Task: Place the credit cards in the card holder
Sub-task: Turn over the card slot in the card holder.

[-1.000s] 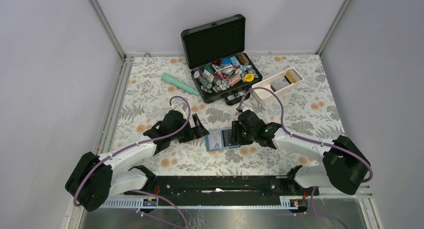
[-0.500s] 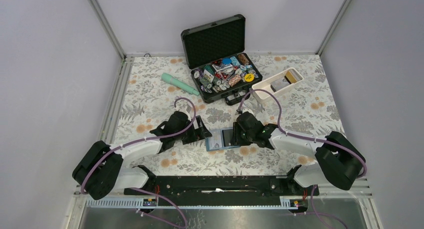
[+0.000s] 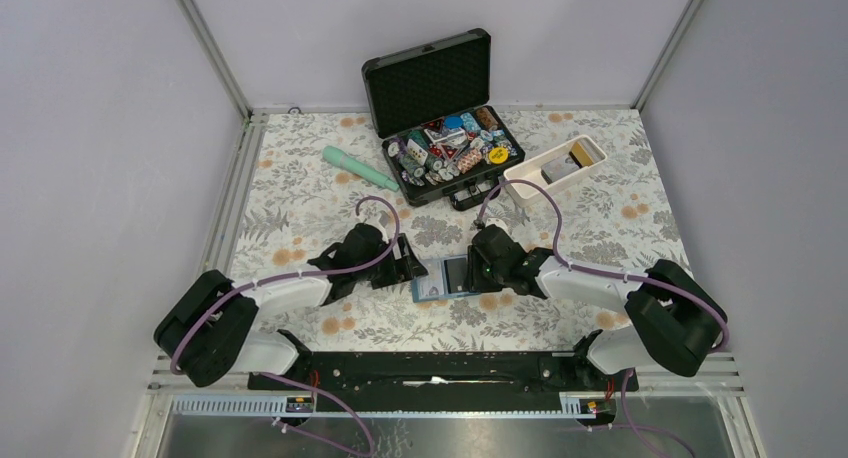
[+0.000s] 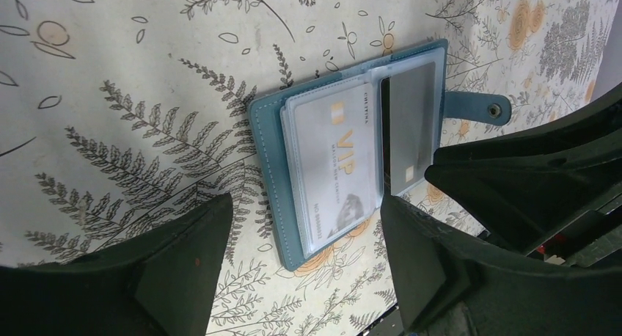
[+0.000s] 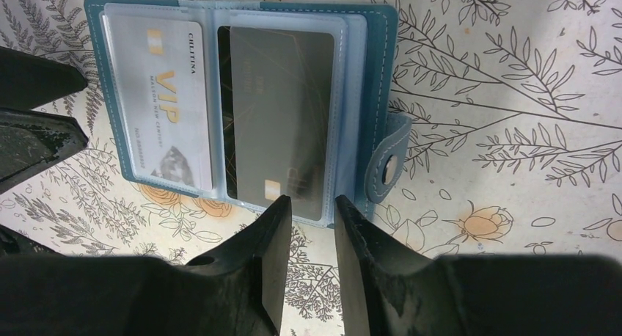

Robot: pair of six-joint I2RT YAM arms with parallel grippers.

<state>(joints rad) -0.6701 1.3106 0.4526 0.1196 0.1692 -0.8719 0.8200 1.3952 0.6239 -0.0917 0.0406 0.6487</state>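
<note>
The right end effector (image 5: 309, 204) hangs with its fingers a narrow slot apart, not pressed together and with nothing clamped that I can see, its tips right at the near edge of the dark card (image 5: 279, 108). That card lies flat in the right-hand sleeve (image 5: 350, 94) of the holder (image 5: 378, 72), which is spread open on the worktop (image 5: 513, 94) between the two arms. The card's near edge seems to reach the holder's own rim, so I'd guess it is not quite home. The left end effector (image 4: 304, 211) stands spread wide, straddling the holder's other end, where the VIP card (image 4: 334, 167) sits; whether it touches, I can't tell. My worry is that nothing pins the holder. A nudge on the dark card could slide the whole thing across the worktop instead of seating the card, or swing it round by the snap tab (image 5: 389, 167). Too steep a push might buckle the card or catch the sleeve's lip. Left fingers closing carelessly could fold the cover over. The other cards (image 3: 568, 162) wait well apart in the tray (image 3: 522, 186) beside the case (image 3: 430, 78).
</note>
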